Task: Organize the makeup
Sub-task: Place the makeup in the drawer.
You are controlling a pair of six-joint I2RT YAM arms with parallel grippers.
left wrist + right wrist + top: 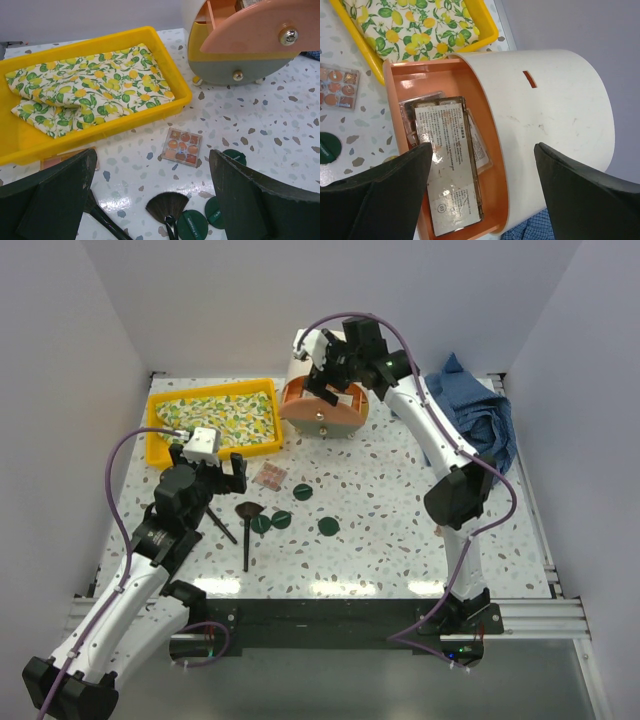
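Note:
A pink-brown palette (270, 476) lies on the table, also in the left wrist view (182, 146). Several dark green discs (302, 491) (192, 225) lie near it. A fan brush (247, 530) (167, 206) and a second brush (222, 525) (102, 217) lie in front. My left gripper (213, 468) (152, 155) is open and empty, above the table before the brushes. A second palette (57, 160) peeks out behind its left finger. My right gripper (322, 375) (483, 147) is open and empty over the peach round case (322, 410), whose open compartment holds palettes (447, 165) lying label side up.
A yellow tray (160, 400) (100, 131) at the back left holds the leaf-patterned cloth (225, 420). A blue cloth (480, 405) lies bunched at the back right. The case's peach drawer stands pulled open. White walls enclose the table.

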